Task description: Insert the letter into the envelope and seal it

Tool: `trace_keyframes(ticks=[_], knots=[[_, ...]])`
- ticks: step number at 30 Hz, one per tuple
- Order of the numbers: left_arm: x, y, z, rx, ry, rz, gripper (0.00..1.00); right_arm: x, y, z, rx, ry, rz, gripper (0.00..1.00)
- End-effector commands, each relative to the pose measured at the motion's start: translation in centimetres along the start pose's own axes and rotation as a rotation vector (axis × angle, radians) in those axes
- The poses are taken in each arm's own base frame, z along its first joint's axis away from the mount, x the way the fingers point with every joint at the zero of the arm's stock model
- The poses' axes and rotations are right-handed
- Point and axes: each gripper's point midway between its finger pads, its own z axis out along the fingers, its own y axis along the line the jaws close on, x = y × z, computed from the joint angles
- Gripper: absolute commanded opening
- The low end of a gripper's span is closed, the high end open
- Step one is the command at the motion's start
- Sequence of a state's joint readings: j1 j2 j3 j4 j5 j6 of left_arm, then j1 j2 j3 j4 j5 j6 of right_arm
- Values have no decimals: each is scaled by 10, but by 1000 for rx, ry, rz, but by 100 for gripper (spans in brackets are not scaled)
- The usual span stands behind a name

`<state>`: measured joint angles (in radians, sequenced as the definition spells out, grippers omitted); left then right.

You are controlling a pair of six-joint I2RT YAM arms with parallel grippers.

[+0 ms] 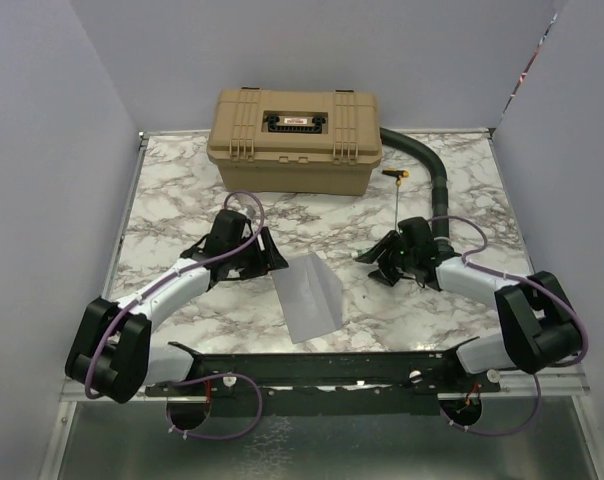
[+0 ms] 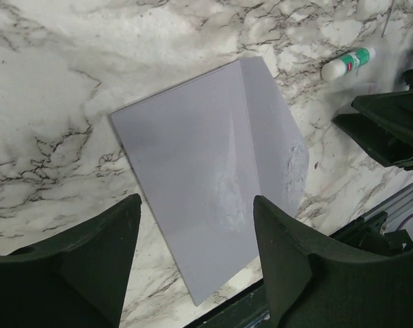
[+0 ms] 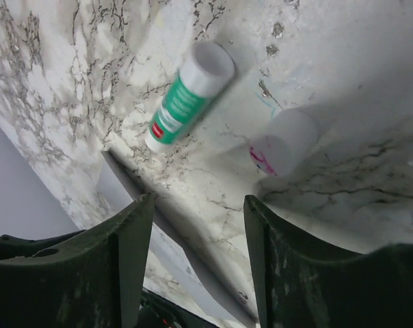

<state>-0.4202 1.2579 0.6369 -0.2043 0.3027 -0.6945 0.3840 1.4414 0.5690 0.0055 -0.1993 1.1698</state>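
The grey-lavender envelope (image 1: 307, 295) lies flat on the marble table between the arms. In the left wrist view the envelope (image 2: 200, 184) has its flap (image 2: 275, 137) folded along its right side. No tan-brown letter shows in any view. My left gripper (image 1: 270, 260) is open and empty, and in its own view (image 2: 196, 199) it hovers over the envelope's near corner. My right gripper (image 1: 379, 262) is open and empty, and in its own view (image 3: 200, 198) it is above bare table. The envelope's edge (image 3: 173, 260) shows just beyond it.
A green-labelled glue stick (image 3: 189, 92) and its loose white cap (image 3: 285, 140) lie by the right gripper. A tan case (image 1: 297, 140) stands at the back, with a black hose (image 1: 427, 165) and a yellow-handled tool (image 1: 395, 178) to its right. A black rail (image 1: 312, 365) runs along the front edge.
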Motion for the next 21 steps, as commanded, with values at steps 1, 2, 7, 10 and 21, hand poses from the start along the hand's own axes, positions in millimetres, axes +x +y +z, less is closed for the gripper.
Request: trace_keyframes(ticks=[1, 2, 7, 10, 21], knots=[[-11, -17, 2, 51, 1, 21, 65, -5, -14, -18, 53, -53, -12, 59], [-10, -16, 5, 51, 7, 17, 62, -5, -13, -22, 42, -59, -27, 57], [-4, -20, 21, 67, 37, -3, 43, 2, -2, -34, -31, -30, -152, 31], [3, -15, 33, 33, 52, -2, 38, 10, 3, -30, -75, 24, -206, 23], [42, 38, 52, -154, 113, -70, 17, 44, -3, 7, -39, 147, -291, 15]])
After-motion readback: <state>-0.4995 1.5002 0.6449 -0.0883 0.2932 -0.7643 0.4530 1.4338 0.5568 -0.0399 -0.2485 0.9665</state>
